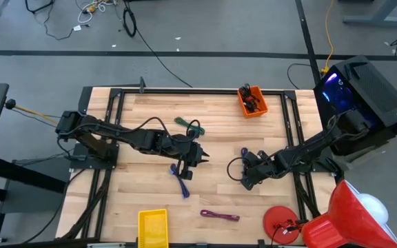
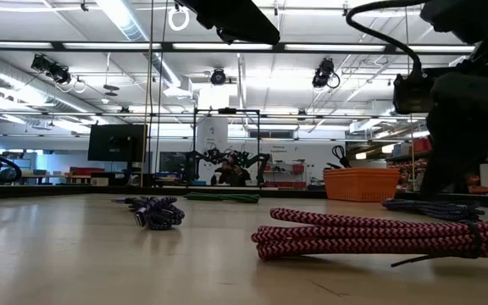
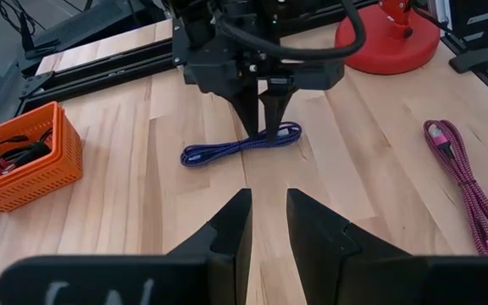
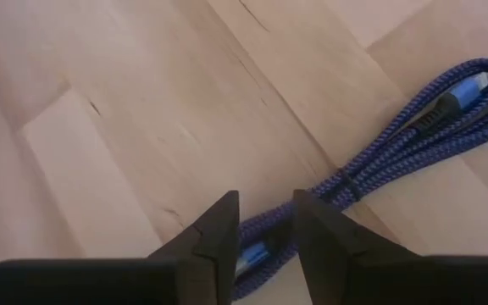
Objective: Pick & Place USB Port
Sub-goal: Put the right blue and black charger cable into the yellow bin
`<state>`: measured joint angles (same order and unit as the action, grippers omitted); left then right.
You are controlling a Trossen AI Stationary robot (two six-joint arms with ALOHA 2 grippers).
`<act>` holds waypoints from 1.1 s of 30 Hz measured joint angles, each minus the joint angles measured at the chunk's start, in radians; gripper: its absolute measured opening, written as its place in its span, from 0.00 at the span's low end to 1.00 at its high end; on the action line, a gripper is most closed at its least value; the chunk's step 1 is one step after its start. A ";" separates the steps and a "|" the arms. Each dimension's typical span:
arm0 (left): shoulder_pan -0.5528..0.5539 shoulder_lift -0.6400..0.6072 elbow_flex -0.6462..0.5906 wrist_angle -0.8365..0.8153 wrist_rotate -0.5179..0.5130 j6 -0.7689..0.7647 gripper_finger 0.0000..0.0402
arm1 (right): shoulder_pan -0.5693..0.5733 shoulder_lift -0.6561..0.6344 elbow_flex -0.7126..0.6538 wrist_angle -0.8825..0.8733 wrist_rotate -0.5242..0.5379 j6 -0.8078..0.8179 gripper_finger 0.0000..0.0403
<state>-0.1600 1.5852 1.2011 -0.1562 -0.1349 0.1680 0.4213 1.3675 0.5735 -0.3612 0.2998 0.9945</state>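
Two blue braided USB cables lie on the wooden table. One blue cable (image 1: pixel 182 178) (image 2: pixel 155 212) is beside my left gripper (image 1: pixel 201 154) (image 3: pixel 267 222), which hovers open by a narrow gap. The other blue cable (image 1: pixel 243 154) (image 3: pixel 242 144) (image 4: pixel 413 127) lies under my right gripper (image 1: pixel 247 173) (image 3: pixel 263 127) (image 4: pixel 265 227), which points down at it with its fingers a little apart. A pink cable (image 1: pixel 219 215) (image 2: pixel 379 233) (image 3: pixel 464 182) lies near the table's near edge, and a green cable (image 1: pixel 190 125) (image 2: pixel 223 196) toward the far edge. My right gripper comes from above, pointing down, with its fingertips at the blue cable's bundled strands (image 4: pixel 257 250) near one end. The cable lies flat on the table. I cannot tell whether the fingers touch it.
An orange bin (image 1: pixel 251 101) (image 2: pixel 361 183) (image 3: pixel 24 161) holding dark cables stands at the far edge. A yellow bin (image 1: pixel 152 227) sits at the near edge, and a red round base (image 1: pixel 281 224) (image 3: pixel 388 34) at the near right corner. Bare wood lies between the two grippers.
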 joint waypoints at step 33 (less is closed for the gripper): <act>0.000 0.000 0.000 -0.008 0.000 -0.002 0.21 | -0.077 -0.026 0.000 -0.096 -0.111 -0.042 0.28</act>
<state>-0.1600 1.5852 1.2011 -0.1646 -0.1349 0.1665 0.3443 1.3418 0.5735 -0.4569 0.1892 0.9528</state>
